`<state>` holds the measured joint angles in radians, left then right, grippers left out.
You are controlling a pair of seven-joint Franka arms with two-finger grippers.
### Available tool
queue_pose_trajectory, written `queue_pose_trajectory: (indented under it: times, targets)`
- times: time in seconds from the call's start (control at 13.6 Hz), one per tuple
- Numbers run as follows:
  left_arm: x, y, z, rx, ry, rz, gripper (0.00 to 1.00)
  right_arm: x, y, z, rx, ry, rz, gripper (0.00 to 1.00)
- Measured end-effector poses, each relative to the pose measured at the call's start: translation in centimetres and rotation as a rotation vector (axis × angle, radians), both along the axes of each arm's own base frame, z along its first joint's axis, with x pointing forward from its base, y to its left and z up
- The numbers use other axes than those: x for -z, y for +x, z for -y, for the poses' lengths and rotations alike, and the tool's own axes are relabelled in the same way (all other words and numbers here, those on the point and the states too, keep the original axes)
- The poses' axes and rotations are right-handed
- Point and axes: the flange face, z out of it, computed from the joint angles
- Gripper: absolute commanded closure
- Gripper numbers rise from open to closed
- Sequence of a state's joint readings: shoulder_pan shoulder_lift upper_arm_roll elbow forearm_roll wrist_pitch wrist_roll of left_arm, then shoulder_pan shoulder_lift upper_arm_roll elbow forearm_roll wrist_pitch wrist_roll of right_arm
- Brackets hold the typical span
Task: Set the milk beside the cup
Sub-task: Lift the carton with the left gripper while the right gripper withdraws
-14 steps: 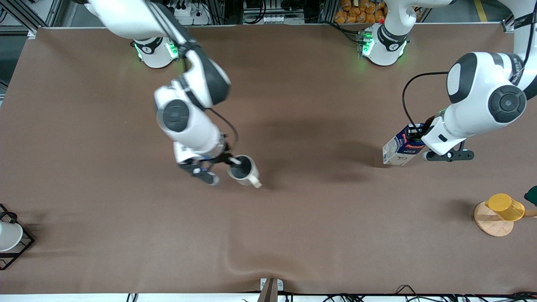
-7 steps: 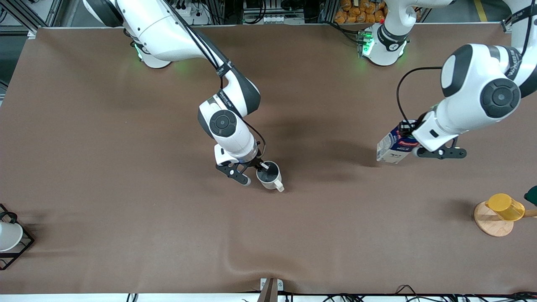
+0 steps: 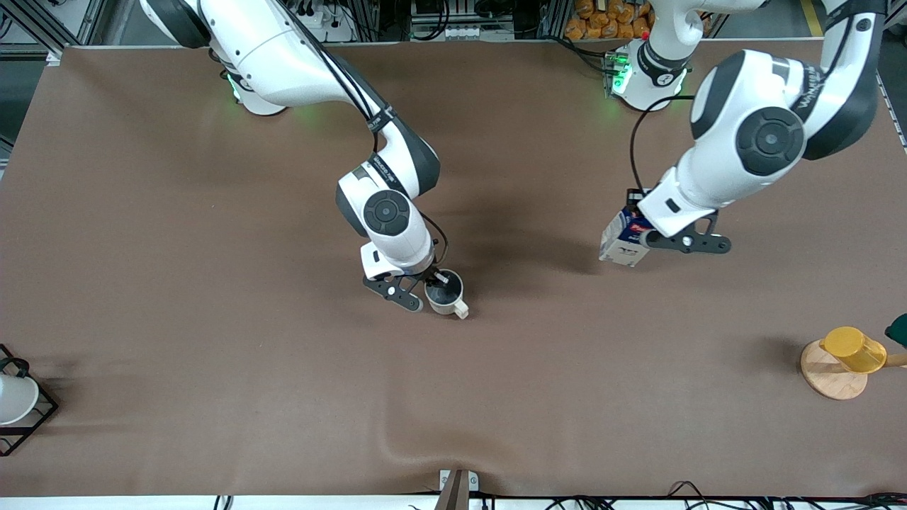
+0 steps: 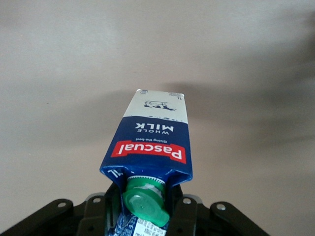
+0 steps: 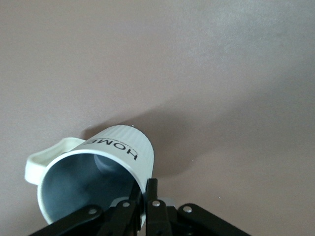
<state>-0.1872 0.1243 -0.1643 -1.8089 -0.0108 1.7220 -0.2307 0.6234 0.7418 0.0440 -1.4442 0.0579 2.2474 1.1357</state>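
Tilting in the air over the brown table (image 3: 212, 212), the milk (image 3: 623, 241) – a glossy gable-top carton – is pointing its white base toward the right arm's end. Your left gripper (image 3: 640, 230) is clenching its cap end. Your right gripper (image 3: 437, 281) is pinching the ribbed ceramic cup (image 3: 446, 297) by its rim, handle facing the front camera.

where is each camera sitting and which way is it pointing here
Front view: high across the table, facing the bases; both arms show, the left gripper holding the dark blue gable-top milk carton, the right gripper pinching the off-white ribbed mug.
Left wrist view: on the left wrist, looking past the left gripper's fingers at the carton over brown table.
Right wrist view: on the right wrist, looking into the mug; its fingers show.
Shared: front and left wrist views both show the carton.
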Motion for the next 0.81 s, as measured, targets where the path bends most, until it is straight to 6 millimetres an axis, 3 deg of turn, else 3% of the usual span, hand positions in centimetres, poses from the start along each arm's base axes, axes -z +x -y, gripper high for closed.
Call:
queue_pose_trajectory:
  times: [0.22, 0.44, 0.59, 0.81]
  targets:
    - [-0.1, -0.9, 4.3, 0.0, -0.003, 0.005, 0.63, -0.4, 0.1, -0.2, 0.047, 0.005, 0.002, 0.0]
    - [0.0, -1.1, 8.5, -0.004, -0.016, 0.005, 0.64, -2.4, 0.9, 0.0, 0.065, -0.006, -0.016, 0.0]
    - [0.3, -1.1, 11.0, -0.014, -0.027, 0.003, 0.64, -5.7, 1.4, 0.4, 0.068, -0.039, -0.08, 0.0]
    - [0.8, -1.8, 16.0, -0.047, -0.031, 0.0, 0.65, -13.2, 2.3, 1.9, 0.068, -0.041, -0.137, 0.0]
